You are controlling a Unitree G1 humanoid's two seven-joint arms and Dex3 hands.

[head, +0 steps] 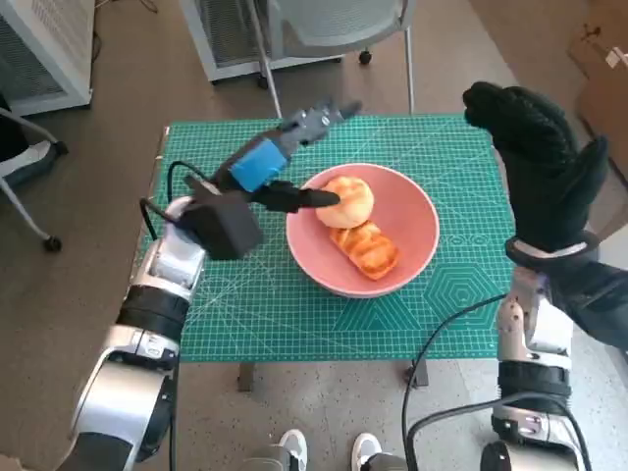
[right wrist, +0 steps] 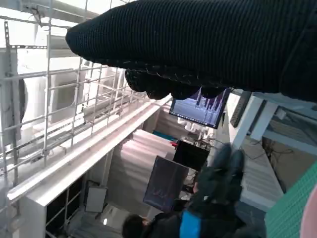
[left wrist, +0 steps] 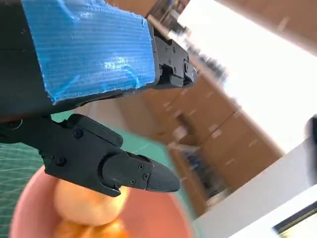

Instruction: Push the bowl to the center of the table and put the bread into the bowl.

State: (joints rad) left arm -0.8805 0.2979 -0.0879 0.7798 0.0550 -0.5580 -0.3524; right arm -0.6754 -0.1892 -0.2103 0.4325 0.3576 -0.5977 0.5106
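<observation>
Pink bowl (head: 412, 231) sat roughly at the middle of the green cutting mat (head: 245, 304) that covered the table, with 2 pieces of bread inside it: a round bun (head: 349, 199) toward the bowl's far-left side and a ridged, toasted piece (head: 368, 249) just nearer the robot, the 2 touching. Left hand (head: 280, 162) hung over the bowl's left rim, fingers apart and holding nothing; one black finger (head: 294, 197) reached in toward the bun and was well above it, not touching. Left wrist view showed the same: the fingertip (left wrist: 148, 177) above the bun (left wrist: 84, 206) with the bowl (left wrist: 158, 213) below, nothing pinched. Right hand (head: 540, 162) was raised above the bowl's right, well apart from it, glove fingers loosely spread and empty; the right wrist view gave the glove (right wrist: 208, 44) against the room, the left hand and the edges of the mat and bowl, plus a person low in the background. Judgement: both parts of the task looked essentially done, bowl central and bread in. Risks from here: if the left hand pulled back low, the finger above the bun could drag it up over the rim or nudge the bowl off centre, since the bowl would likely slide on the smooth mat. The bun sat beside the other piece, but a bump could roll it out. A downward sweep of the right hand could clip the bowl's right rim.
</observation>
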